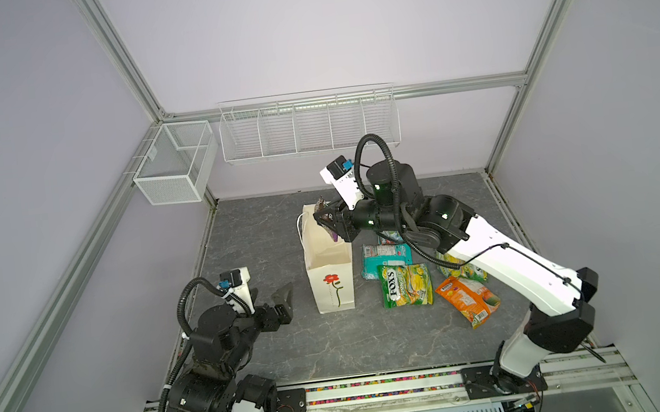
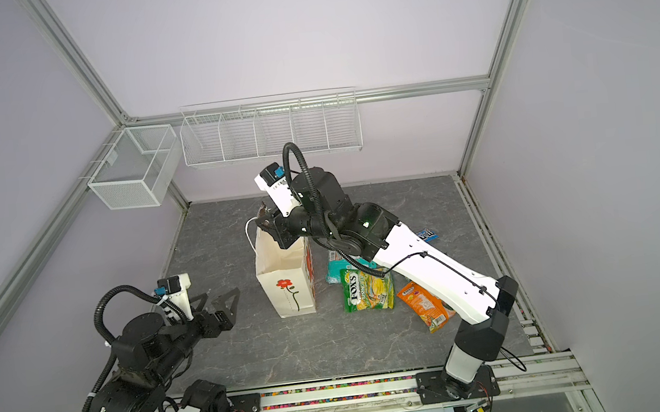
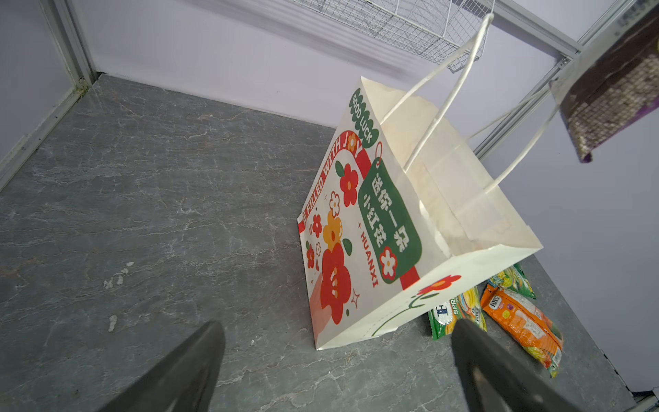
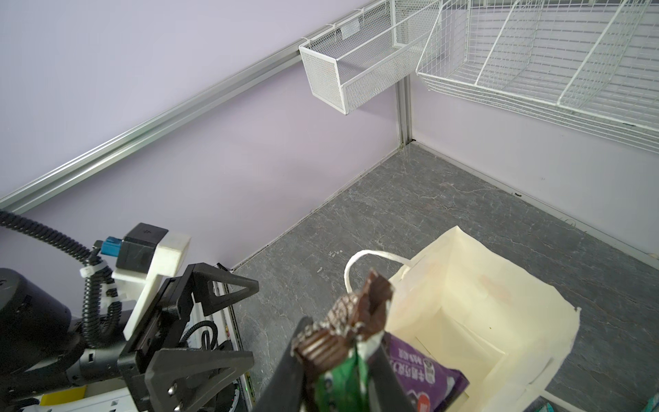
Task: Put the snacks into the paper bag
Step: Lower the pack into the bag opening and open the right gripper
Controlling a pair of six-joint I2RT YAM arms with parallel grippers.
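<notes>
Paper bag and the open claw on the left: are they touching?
Apart. In a top view, grey table shows between the open left gripper and the paper bag.

We find the paper bag standing upright, mouth open, on the grey desk. The right pincer grips a dark brown packet above the bag's mouth. The left pincer, jaws wide apart, sits left of the bag without touching it. To the bag's right lie a teal packet, a FOX'S packet, an orange packet and a blue packet.
</notes>
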